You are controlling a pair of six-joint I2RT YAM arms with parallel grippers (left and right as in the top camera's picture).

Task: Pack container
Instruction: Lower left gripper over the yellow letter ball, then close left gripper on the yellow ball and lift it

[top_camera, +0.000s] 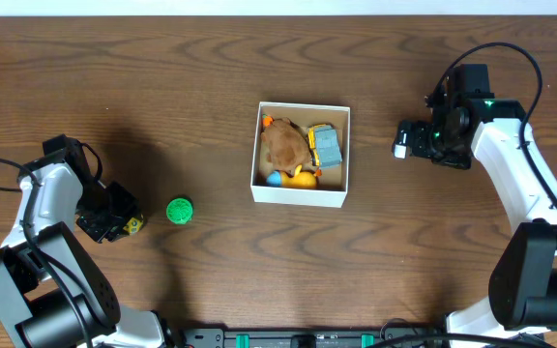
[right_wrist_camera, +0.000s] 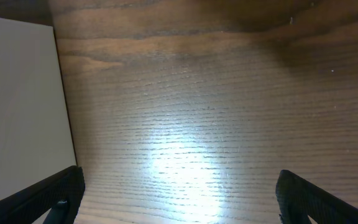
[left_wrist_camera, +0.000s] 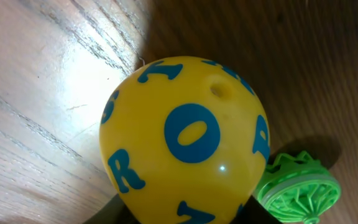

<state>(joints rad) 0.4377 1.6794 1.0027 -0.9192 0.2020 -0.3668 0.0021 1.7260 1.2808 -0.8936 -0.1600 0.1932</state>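
The container [top_camera: 298, 196] is a small white-walled box at the table's middle, holding a brown plush, a yellow-and-grey toy and other small toys. A yellow ball with blue letters [left_wrist_camera: 185, 137] fills the left wrist view. My left gripper [left_wrist_camera: 182, 214] has closed on it, a dark finger pressed against each lower side. From overhead only a sliver of the ball [top_camera: 133, 225] shows under the left gripper [top_camera: 114, 217] on the table's left. My right gripper [top_camera: 404, 140] hovers open and empty just right of the container's white wall [right_wrist_camera: 17, 106].
A green wheel-like toy [top_camera: 179, 211] lies on the wood right beside the ball, between it and the container; in the left wrist view the green toy [left_wrist_camera: 297, 190] nearly touches the ball. Bare wood lies under the right gripper [right_wrist_camera: 179, 193].
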